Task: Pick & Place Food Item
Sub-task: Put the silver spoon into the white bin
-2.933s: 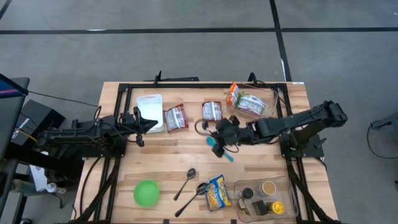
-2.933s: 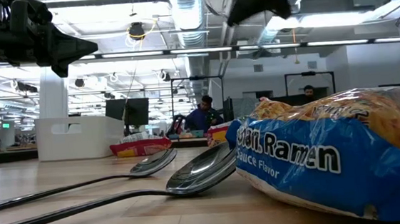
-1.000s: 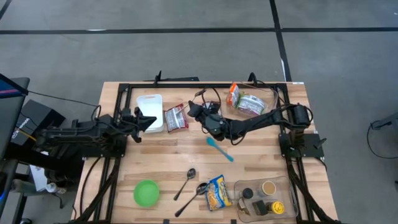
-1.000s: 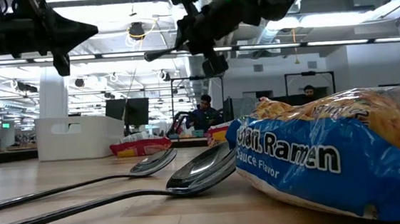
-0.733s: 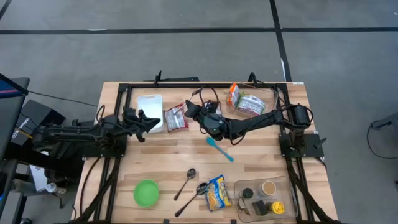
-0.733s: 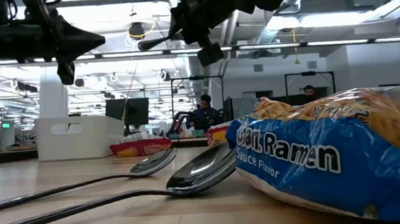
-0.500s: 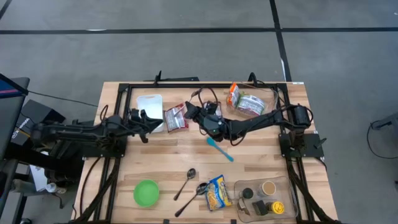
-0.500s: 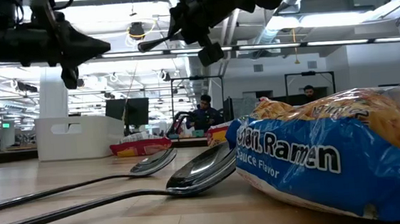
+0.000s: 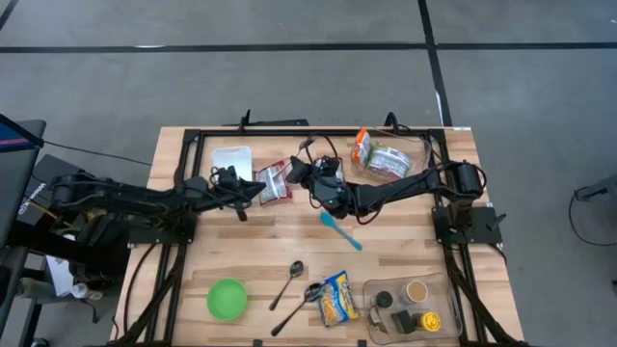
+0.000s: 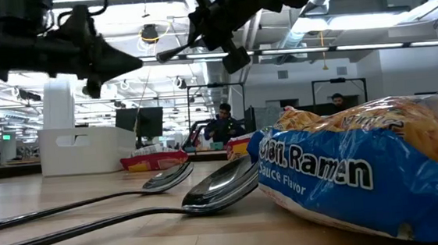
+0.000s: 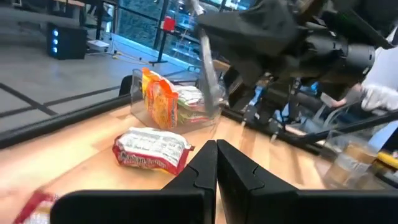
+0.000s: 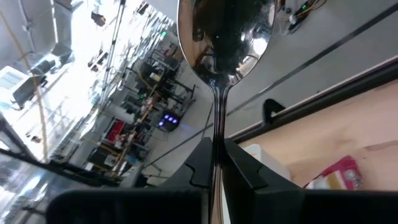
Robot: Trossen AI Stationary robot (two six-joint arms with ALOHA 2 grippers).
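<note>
Your right gripper (image 12: pixel 214 163) has its jaws clamped on a spoon (image 12: pixel 222 37), bowl standing up past the fingertips. Your left gripper (image 11: pixel 216 163) is closed on nothing, hovering above the table (image 9: pixel 280 226); a red-and-white food packet (image 11: pixel 151 150) lies just ahead of its jaws, with a clear bin (image 11: pixel 180 99) of packets beyond that

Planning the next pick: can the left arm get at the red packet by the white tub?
Probably yes: the left end effector, shut, sits just beside the red packet with nothing between them.
</note>
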